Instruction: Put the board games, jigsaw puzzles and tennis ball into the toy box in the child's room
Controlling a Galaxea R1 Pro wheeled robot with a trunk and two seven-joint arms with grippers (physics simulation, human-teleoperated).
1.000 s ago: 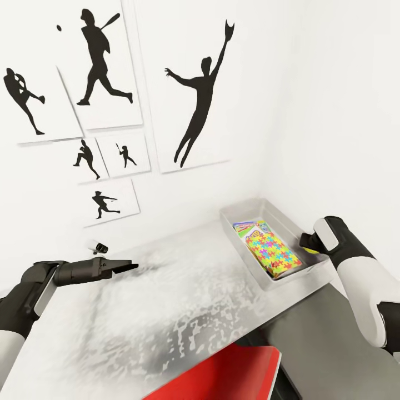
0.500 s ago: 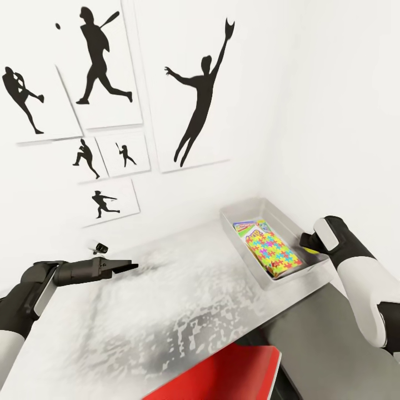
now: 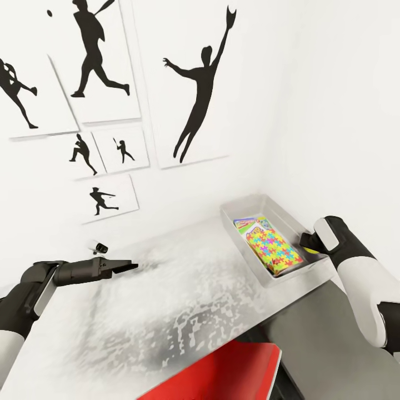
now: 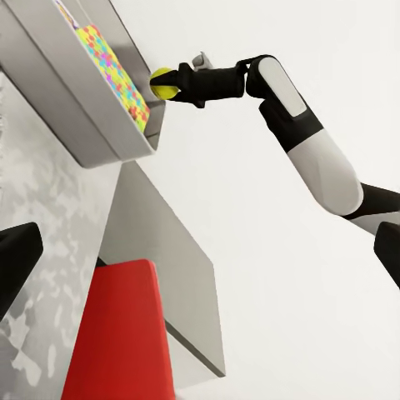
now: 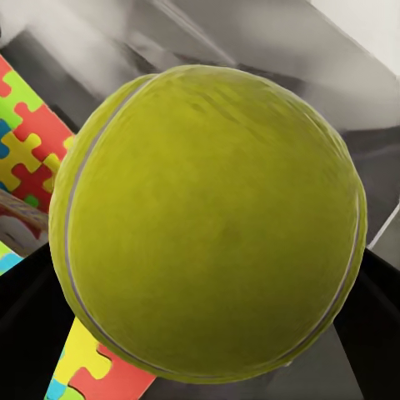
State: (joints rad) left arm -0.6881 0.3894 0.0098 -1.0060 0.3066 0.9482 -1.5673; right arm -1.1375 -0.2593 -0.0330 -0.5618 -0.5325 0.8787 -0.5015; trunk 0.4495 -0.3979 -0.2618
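A yellow-green tennis ball (image 3: 311, 250) sits in my right gripper (image 3: 309, 248), which is shut on it at the outer rim of the grey toy box (image 3: 236, 236). The left wrist view shows the tennis ball (image 4: 162, 83) held level with the toy box's (image 4: 75, 108) end corner. Up close, the tennis ball (image 5: 208, 225) hangs over the colourful jigsaw puzzle (image 5: 25, 142). That jigsaw puzzle (image 3: 273, 249) lies in the box on another bright box. My left gripper (image 3: 126, 266) hovers open over the table (image 3: 166, 311), far from the box, holding nothing.
A red chair (image 3: 222, 372) stands at the table's near edge. A small white camera is mounted on my left arm, just above the gripper. Framed baseball silhouettes (image 3: 194, 83) hang on the white wall. The box sits in the table's far right corner.
The head view has shifted a little, so the posters and box sit higher in the picture. Both arms and the ball hold their places.
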